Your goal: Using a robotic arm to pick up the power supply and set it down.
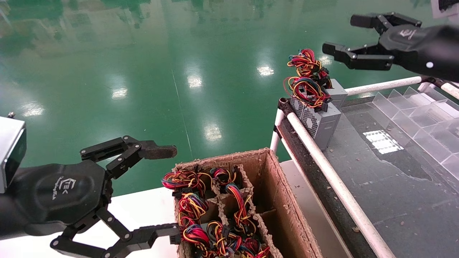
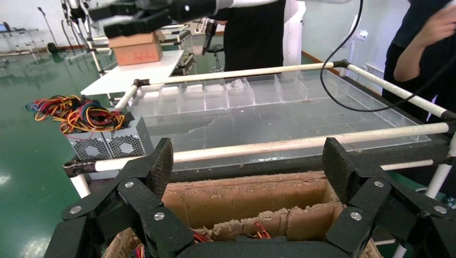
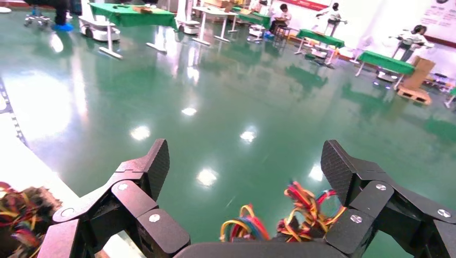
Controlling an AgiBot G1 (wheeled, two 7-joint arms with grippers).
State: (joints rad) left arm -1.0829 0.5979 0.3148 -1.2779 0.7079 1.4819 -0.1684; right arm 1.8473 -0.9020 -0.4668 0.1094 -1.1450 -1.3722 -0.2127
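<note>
Two grey power supply boxes stand side by side at the corner of the dark conveyor table (image 1: 376, 186). The nearer one (image 1: 321, 123) shows a honeycomb grille; the farther one (image 1: 337, 94) is partly hidden. Loose red, yellow, blue and black wires (image 1: 306, 77) pile on top of them. My right gripper (image 1: 339, 34) hangs open in the air just above and beyond those wires, touching nothing. The right wrist view shows that gripper (image 3: 244, 166) with the wire loops (image 3: 312, 209) under its palm. The left wrist view shows both boxes (image 2: 107, 145).
My left gripper (image 1: 175, 191) is open and idle beside a worn cardboard box (image 1: 283, 200) whose cells hold several more wired supplies. A white rail (image 1: 322, 161) edges the table. Clear acrylic dividers (image 1: 423, 118) line its far side. People (image 2: 425, 48) stand beyond the table.
</note>
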